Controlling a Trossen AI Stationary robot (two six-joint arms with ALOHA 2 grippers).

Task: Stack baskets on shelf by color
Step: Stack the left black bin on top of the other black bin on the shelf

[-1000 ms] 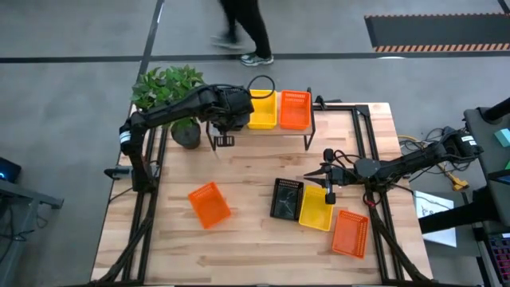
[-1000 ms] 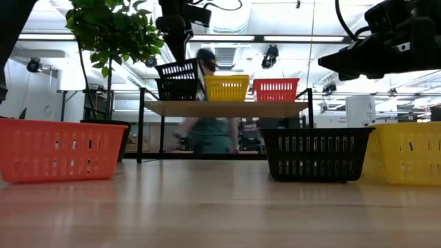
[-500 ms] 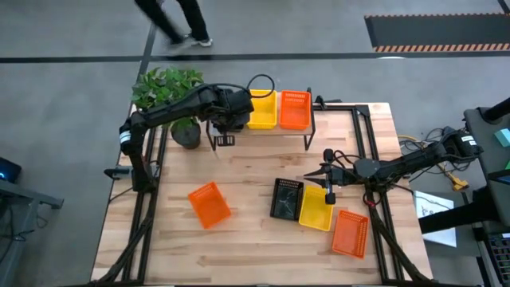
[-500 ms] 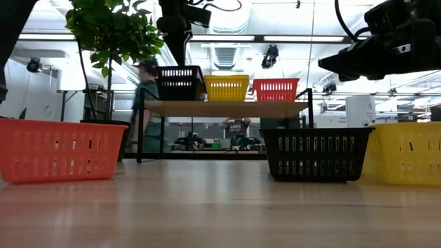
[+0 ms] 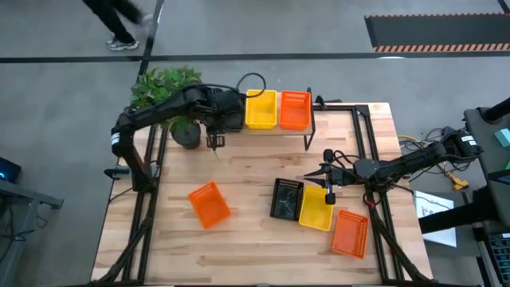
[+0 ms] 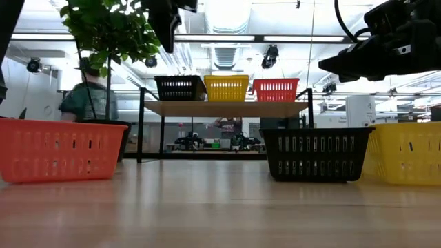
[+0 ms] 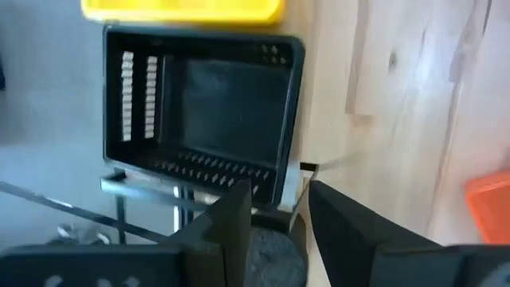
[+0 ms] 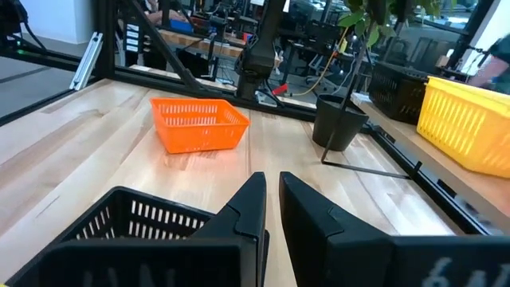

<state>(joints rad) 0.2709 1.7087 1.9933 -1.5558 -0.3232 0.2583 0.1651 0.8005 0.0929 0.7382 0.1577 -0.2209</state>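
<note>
The shelf stands at the table's far side with a black basket on its left end, a yellow basket in the middle and an orange basket on the right. My left gripper is open and empty. It hangs above the black basket, just off the shelf's near left corner. My right gripper waits shut and empty above a black basket and a yellow basket on the table.
An orange basket lies on the table's near left and another orange basket on its near right. A potted plant stands beside the shelf's left end. A person walks behind the table.
My left gripper has let go of a black basket and has gone up and toward the table's left edge. That basket was tilted above another black basket on the shelf's left end. It has sunk level into the lower one.
</note>
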